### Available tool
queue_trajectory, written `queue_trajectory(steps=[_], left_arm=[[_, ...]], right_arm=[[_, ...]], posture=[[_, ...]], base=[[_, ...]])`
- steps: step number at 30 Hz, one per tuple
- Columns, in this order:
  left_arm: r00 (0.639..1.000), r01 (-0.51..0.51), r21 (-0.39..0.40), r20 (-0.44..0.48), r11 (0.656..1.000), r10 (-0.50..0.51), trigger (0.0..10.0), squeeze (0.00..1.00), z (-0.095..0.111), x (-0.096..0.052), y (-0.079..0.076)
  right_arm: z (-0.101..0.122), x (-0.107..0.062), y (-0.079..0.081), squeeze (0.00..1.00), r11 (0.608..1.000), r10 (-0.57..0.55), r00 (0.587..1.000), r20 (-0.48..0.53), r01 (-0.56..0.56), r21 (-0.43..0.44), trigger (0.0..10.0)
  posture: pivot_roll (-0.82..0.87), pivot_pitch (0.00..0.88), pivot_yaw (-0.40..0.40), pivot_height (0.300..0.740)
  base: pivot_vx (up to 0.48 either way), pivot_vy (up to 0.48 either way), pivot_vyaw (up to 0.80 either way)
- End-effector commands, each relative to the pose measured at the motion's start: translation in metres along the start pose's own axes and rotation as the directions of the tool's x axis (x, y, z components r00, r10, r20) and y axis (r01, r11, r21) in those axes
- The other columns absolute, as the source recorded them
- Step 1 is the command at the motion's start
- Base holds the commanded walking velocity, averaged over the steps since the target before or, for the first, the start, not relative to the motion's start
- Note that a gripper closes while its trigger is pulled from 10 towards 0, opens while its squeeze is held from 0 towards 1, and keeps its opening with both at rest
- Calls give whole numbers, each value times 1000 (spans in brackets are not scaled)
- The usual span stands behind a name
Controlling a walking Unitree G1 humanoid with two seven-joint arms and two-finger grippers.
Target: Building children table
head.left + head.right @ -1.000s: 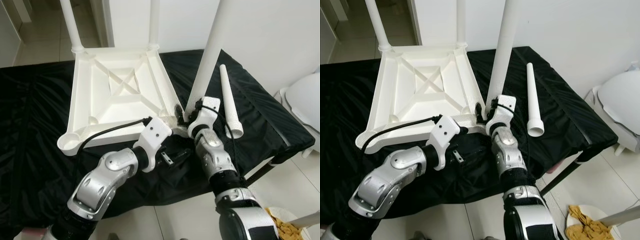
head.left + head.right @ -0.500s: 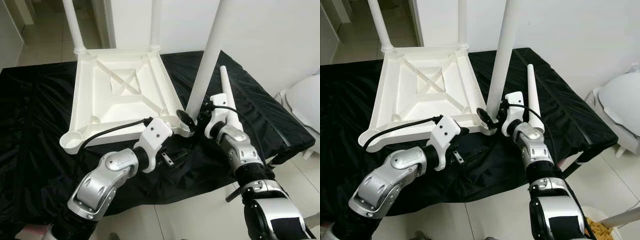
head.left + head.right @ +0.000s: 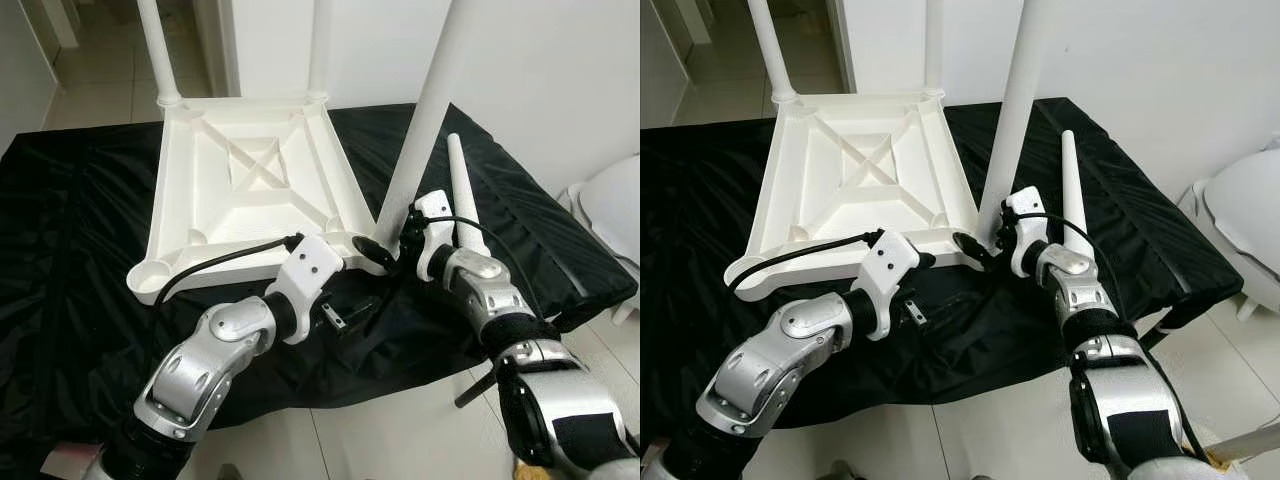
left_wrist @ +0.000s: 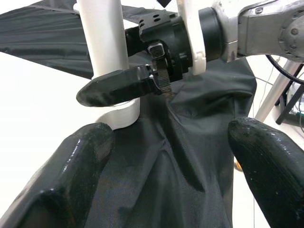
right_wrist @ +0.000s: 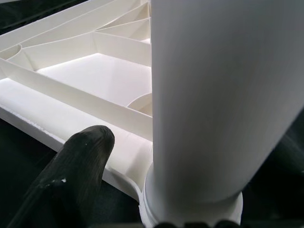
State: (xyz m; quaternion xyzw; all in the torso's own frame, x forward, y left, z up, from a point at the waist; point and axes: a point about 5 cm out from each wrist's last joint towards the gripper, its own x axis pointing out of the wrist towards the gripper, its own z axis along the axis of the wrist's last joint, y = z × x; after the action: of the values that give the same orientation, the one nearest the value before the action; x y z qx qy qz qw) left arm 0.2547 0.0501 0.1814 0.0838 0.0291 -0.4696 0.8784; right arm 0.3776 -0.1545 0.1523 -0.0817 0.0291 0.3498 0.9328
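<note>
I see the white tabletop (image 3: 245, 195) lying upside down on the black cloth (image 3: 70, 260), the near-right leg (image 3: 425, 110) standing in its corner socket. My right gripper (image 3: 985, 245) straddles that leg's base, fingers apart; my left gripper (image 4: 171, 156) hovers wide beside it. A loose leg (image 3: 462, 195) lies alongside.

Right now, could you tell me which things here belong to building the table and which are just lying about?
Job:
upturned tabletop
upright leg beside the right gripper
loose leg
left gripper, open

Lying about:
black cloth
white round object, on the right
</note>
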Motion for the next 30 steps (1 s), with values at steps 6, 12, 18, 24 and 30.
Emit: queue_trajectory(steps=[6, 12, 18, 24, 30], left_arm=[[1000, 13, 8, -8, 1000, -12, 10000, 0, 1, -1, -1], [1000, 7, 7, -7, 1000, -7, 10000, 0, 2, -1, 0], [1000, 1, 5, -5, 1000, -1, 10000, 0, 2, -1, 1], [1000, -6, 4, -4, 1000, 6, 10000, 0, 2, -1, 3], [1000, -12, 1, -6, 1000, 12, 10000, 0, 2, -3, 4]], right_arm=[[-1, 0, -2, 0, 1000, -2, 1000, -2, 2, 4, 0], [-6, 0, -2, 0, 1000, -4, 999, -31, 5, 4, 0], [-17, -2, -5, 0, 993, -109, 991, -83, 112, 29, 0], [-17, -3, -6, 0, 985, -160, 985, -59, 163, 62, 0], [-15, 3, -4, 0, 937, -310, 950, -27, 310, 161, 0]], posture=[[-5, 2, -22, 740], [-7, 9, -23, 740], [-16, 28, -20, 740], [-17, 34, -21, 740], [-24, 38, -18, 740]], base=[[0, 0, 0], [0, 0, 0], [0, 0, 0], [0, 0, 0], [0, 0, 0]])
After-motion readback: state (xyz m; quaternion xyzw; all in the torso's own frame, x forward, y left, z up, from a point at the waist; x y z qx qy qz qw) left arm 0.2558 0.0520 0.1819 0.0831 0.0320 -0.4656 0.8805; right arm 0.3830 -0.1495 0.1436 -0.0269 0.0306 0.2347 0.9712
